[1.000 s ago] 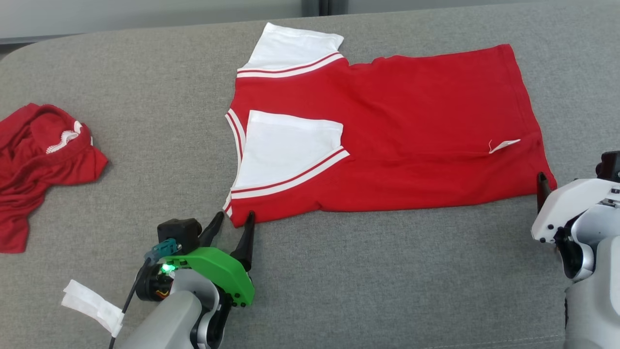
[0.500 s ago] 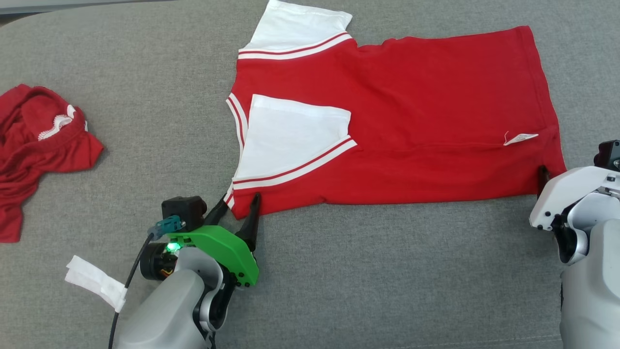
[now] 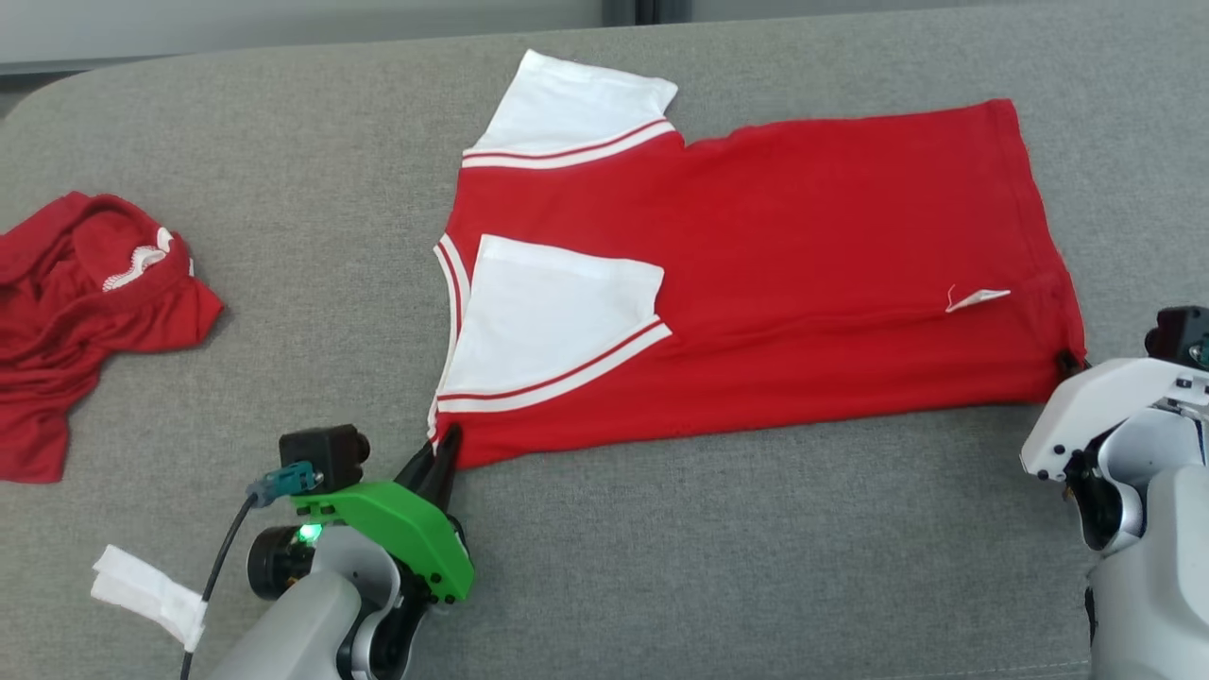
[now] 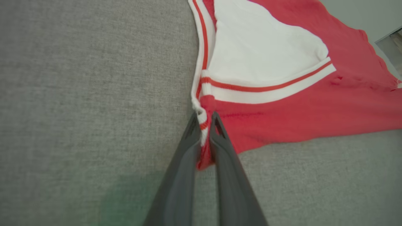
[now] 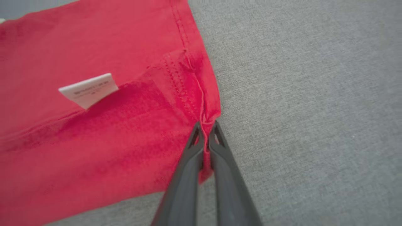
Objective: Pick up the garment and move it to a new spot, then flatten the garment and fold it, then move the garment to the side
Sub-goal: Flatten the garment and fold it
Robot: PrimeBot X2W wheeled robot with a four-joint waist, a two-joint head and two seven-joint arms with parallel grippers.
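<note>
The garment (image 3: 803, 274) is a red shirt with white, red-striped sleeves, lying flat and partly folded on the grey cushion, one sleeve laid over its body. My left gripper (image 3: 440, 451) is shut on its near left corner, by the striped neckline; the left wrist view shows that garment (image 4: 298, 110) corner pinched between the gripper (image 4: 205, 121) fingers. At the near right hem corner my right gripper (image 3: 1067, 364) is mostly hidden behind its white wrist. In the right wrist view the gripper (image 5: 205, 128) is shut on the garment (image 5: 94, 131) hem. A white label (image 5: 89, 90) lies on the cloth.
A second red garment (image 3: 85, 302) lies crumpled at the far left of the grey cushion (image 3: 756, 548). A white tag (image 3: 146, 590) hangs from my left arm's cable. Bare grey fabric runs along the near side and to the right.
Both grippers have gone from open to shut on the near corners of the garment. The head camera has shifted, so the whole picture has moved a little.
</note>
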